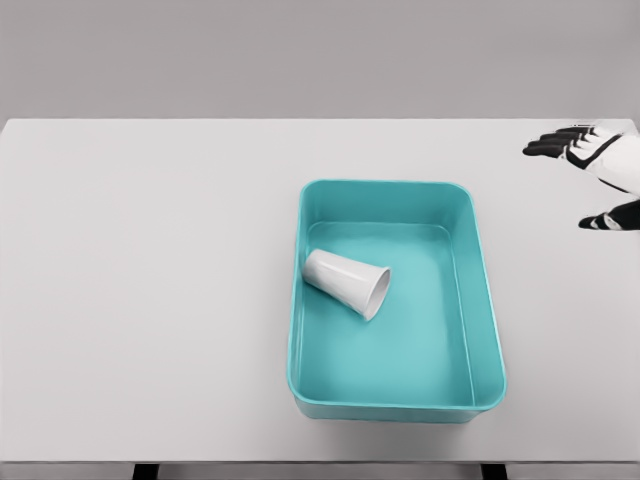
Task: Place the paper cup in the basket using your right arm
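A white paper cup [347, 281] lies on its side inside the teal basket [484, 300], near the basket's left wall, its mouth pointing right and toward me. My right hand [585, 178] hovers at the far right edge of the picture, well away from the basket's upper right corner. Its black-tipped fingers are spread and hold nothing. The left arm does not show.
The basket stands right of the middle on a white table [150, 280]. The table's front edge runs along the bottom of the picture, and a grey wall rises behind its back edge.
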Robot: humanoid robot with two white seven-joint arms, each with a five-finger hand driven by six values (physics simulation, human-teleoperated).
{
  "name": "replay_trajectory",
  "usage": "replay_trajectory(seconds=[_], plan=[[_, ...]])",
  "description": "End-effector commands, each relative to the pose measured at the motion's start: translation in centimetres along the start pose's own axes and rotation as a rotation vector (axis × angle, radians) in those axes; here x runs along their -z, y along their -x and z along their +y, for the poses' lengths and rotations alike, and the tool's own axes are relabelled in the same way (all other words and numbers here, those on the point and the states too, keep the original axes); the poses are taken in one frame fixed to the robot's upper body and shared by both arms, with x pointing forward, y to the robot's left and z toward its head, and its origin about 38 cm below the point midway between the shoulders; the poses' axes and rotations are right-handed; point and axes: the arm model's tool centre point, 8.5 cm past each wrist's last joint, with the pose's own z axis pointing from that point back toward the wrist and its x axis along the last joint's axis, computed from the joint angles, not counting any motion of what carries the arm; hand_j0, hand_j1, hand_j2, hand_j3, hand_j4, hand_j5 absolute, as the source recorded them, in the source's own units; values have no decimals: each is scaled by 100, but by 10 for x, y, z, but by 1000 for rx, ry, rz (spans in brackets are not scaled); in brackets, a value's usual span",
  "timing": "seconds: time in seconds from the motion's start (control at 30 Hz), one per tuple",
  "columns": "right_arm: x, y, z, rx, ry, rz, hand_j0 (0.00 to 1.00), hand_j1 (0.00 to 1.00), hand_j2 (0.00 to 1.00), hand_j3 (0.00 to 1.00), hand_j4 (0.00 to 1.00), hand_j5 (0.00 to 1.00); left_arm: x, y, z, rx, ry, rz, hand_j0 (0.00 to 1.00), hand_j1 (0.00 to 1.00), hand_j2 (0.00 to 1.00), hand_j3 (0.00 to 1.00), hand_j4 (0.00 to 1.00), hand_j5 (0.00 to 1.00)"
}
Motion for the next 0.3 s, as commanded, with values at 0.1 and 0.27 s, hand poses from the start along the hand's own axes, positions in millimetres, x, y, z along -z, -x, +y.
replay_trajectory(seconds=[0.1,0.27], plan=[[3,-14,-1,-52,-31,-41,100,100,100,100,100,100,0,0,0,0,0,0,100,100,100,100,100,100],[3,-14,2,-45,-34,-41,100,100,100,100,100,100,0,3,0,-3,0,7,100,100,100,100,100,100]])
